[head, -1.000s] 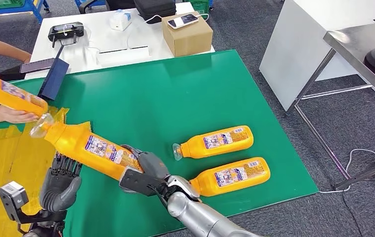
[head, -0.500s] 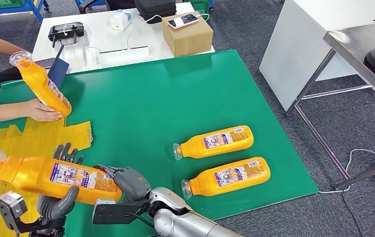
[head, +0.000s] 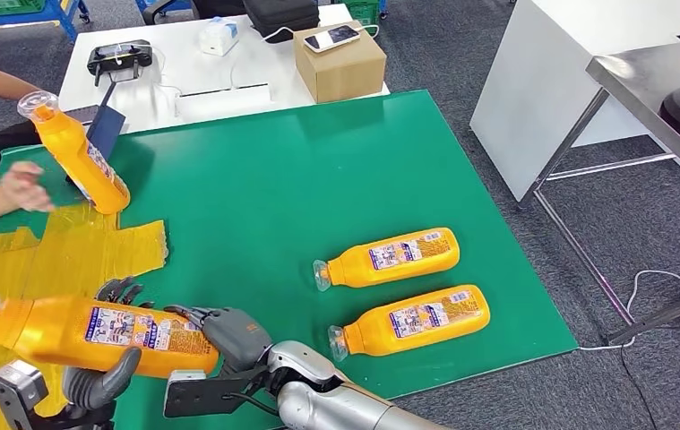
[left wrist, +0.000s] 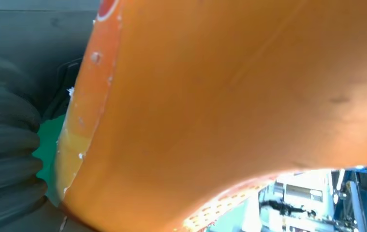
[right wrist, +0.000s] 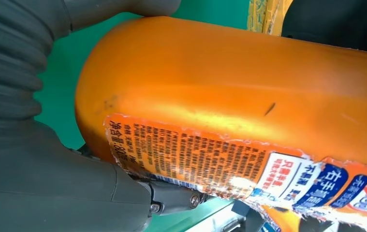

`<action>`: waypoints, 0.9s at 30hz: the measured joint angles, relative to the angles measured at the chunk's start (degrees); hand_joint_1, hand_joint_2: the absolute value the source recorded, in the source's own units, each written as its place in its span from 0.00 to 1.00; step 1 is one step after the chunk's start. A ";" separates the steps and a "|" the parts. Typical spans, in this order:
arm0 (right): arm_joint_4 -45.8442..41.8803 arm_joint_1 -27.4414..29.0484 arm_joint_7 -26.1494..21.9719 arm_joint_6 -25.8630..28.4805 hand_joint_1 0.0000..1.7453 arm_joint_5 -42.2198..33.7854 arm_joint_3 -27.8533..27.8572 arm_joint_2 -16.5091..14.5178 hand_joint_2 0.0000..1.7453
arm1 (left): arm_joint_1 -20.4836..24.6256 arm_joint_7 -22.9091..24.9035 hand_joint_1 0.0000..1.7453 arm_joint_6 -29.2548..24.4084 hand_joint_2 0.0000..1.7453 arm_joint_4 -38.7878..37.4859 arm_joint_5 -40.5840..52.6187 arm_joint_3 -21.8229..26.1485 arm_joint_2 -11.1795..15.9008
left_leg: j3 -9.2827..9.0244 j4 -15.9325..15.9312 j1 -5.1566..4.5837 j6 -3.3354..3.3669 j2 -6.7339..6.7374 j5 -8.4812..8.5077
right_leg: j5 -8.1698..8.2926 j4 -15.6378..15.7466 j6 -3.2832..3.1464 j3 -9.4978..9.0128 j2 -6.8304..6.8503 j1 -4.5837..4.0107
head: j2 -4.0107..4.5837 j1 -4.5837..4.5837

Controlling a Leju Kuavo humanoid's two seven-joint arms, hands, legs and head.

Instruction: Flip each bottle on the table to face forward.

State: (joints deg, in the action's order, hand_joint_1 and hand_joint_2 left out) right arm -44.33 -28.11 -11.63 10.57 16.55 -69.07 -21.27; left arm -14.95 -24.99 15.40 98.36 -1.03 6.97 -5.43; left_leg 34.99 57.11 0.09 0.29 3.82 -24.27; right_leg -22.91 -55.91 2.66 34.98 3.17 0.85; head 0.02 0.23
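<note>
nearest, at the near left edge of the green mat [head: 318, 161], both hands carry one orange bottle [head: 94, 333] lying sideways, cap end pointing left over the yellow sheet [head: 49, 260]. the left hand [head: 103, 372] cradles it from beneath, thumb up against the near side and fingers curling over the far side, so it is clamped on the bottle. the right hand [head: 228, 330] grips the base end, fingers wrapped on the orange wall, as the right wrist view shows beside the torn label [right wrist: 210, 164].

to do this step well, i judge the bottle should be handed over to the left hand, the base let go by the right hand only once the left holds the bottle firmly, and set down only when the label faces up.

farther right, two more orange bottles [head: 390, 257] [head: 417, 319] lie side by side on the mat, labels up, caps pointing left.

far left, another bottle [head: 74, 154] stands tilted near a person's hand [head: 22, 186], which seems just apart from it.
</note>
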 joint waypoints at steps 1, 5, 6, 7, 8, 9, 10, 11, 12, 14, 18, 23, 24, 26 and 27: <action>0.00 -0.01 0.07 0.09 1.00 -0.18 0.10 0.01 1.00 | 0.00 -0.38 1.00 -0.51 1.00 0.29 0.76 0.01 -0.25 | 0.00 0.00 0.00 0.00 0.00 0.00 | 0.00 0.00 0.00 0.00 0.00 0.00 | 0.00 0.00; 0.00 0.00 -0.07 0.39 1.00 -0.60 0.50 0.01 1.00 | 0.23 -0.94 1.00 -1.34 1.00 1.07 1.78 0.16 -1.03 | 0.00 0.00 0.00 0.00 0.00 0.00 | 0.00 0.00 0.00 0.00 0.00 0.00 | 0.00 0.00; 0.00 0.00 -0.12 0.40 1.00 -0.61 0.56 0.00 1.00 | 0.26 -0.97 1.00 -1.38 1.00 1.17 1.82 0.22 -1.16 | 0.00 0.00 0.00 0.00 0.00 0.00 | 0.00 0.00 0.00 0.00 0.00 0.00 | 0.00 0.00; 0.00 0.00 -0.16 0.40 1.00 -0.61 0.63 -0.01 1.00 | 0.28 -1.00 1.00 -1.40 1.00 1.24 1.84 0.27 -1.27 | 0.00 0.00 0.00 0.00 0.00 0.00 | 0.00 0.00 0.00 0.00 0.00 0.00 | 0.00 0.00; 0.00 0.03 -0.19 0.41 0.96 -0.59 0.71 -0.01 1.00 | 0.31 -1.03 1.00 -1.40 1.00 1.26 1.83 0.31 -1.38 | 0.00 0.00 0.00 0.00 0.00 0.00 | 0.00 0.00 0.00 0.00 0.00 0.00 | 0.00 0.00; 0.00 0.05 -0.19 0.45 0.72 -0.50 0.83 -0.02 1.00 | 0.33 -1.09 1.00 -1.39 1.00 1.27 1.80 0.37 -1.50 | 0.00 0.00 0.00 0.00 0.00 0.00 | 0.00 0.00 0.00 0.00 0.00 -0.01 | 0.00 -0.01; -0.01 0.08 -0.19 0.52 0.47 -0.32 0.96 -0.02 1.00 | 0.35 -1.20 1.00 -1.35 1.00 1.27 1.75 0.45 -1.63 | 0.00 0.00 0.00 0.00 0.00 0.00 | 0.00 0.00 0.00 0.00 0.00 -0.01 | 0.00 -0.01; -0.01 0.12 -0.16 0.65 0.22 -0.03 1.10 -0.02 1.00 | 0.38 -1.35 1.00 -1.31 1.00 1.30 1.71 0.56 -1.76 | 0.00 0.00 0.00 0.00 0.00 0.00 | 0.00 0.00 0.00 0.00 -0.01 -0.01 | 0.00 0.00; -0.02 0.18 -0.05 0.78 0.01 0.37 1.24 -0.03 1.00 | 0.39 -1.58 1.00 -1.37 1.00 1.41 1.83 0.66 -1.89 | 0.00 0.00 0.00 0.00 0.00 0.00 | 0.00 0.00 0.00 0.00 -0.01 -0.01 | 0.00 0.00; -0.01 0.36 0.31 0.93 0.00 1.31 1.46 -0.04 1.00 | 0.44 -2.59 1.00 -2.82 1.00 1.83 3.90 0.80 -2.16 | 0.00 0.00 0.00 0.00 0.00 0.00 | 0.00 0.00 0.00 0.00 0.00 -0.01 | 0.00 0.01; -0.06 1.07 0.16 1.29 0.00 4.34 3.34 -0.04 0.00 | 0.46 -7.25 1.00 -16.44 1.00 3.60 20.77 0.93 -2.82 | 0.01 0.00 0.00 0.00 -0.01 0.00 | 0.00 0.00 0.00 0.00 0.00 0.00 | 0.00 0.01; -6.83 4.84 -1.66 -1.06 0.00 10.99 10.16 2.59 0.00 | -0.39 -7.02 1.00 -47.52 1.00 5.07 55.78 1.71 -3.80 | 0.03 0.00 -0.01 0.01 -0.06 -0.01 | 0.00 0.01 0.01 -0.01 0.05 0.04 | 0.00 -0.01; -9.44 5.59 -1.97 -1.44 0.00 11.70 11.67 3.80 0.00 | -0.89 -6.48 1.00 -51.25 1.00 5.08 60.80 2.32 -3.93 | 0.03 0.00 -0.01 0.02 -0.08 -0.02 | -0.01 0.01 0.01 -0.01 0.07 0.06 | 0.00 -0.01; -14.99 6.85 -2.27 -2.33 0.00 12.51 14.54 6.64 0.00 | -1.72 -7.00 1.00 -54.53 1.00 5.07 67.82 4.50 -4.58 | 0.04 0.00 -0.02 0.05 -0.09 -0.04 | -0.01 0.02 0.02 -0.02 0.08 0.09 | 0.00 -0.01; -17.64 7.36 -2.30 -3.00 0.00 12.57 15.79 8.14 0.00 | -1.89 -7.98 1.00 -54.96 1.00 5.08 70.56 6.14 -5.18 | 0.04 0.00 -0.03 0.06 -0.09 -0.05 | -0.01 0.03 0.02 -0.02 0.08 0.11 | 0.00 0.00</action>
State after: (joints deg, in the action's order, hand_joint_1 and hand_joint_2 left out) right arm -61.96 -20.75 -13.92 7.57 29.12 -53.29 -13.14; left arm -16.85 -32.98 -39.56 103.43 69.53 13.11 -10.60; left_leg 35.03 57.12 0.05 0.35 3.73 -24.32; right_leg -22.91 -55.88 2.68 34.96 3.24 0.96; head 0.02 0.23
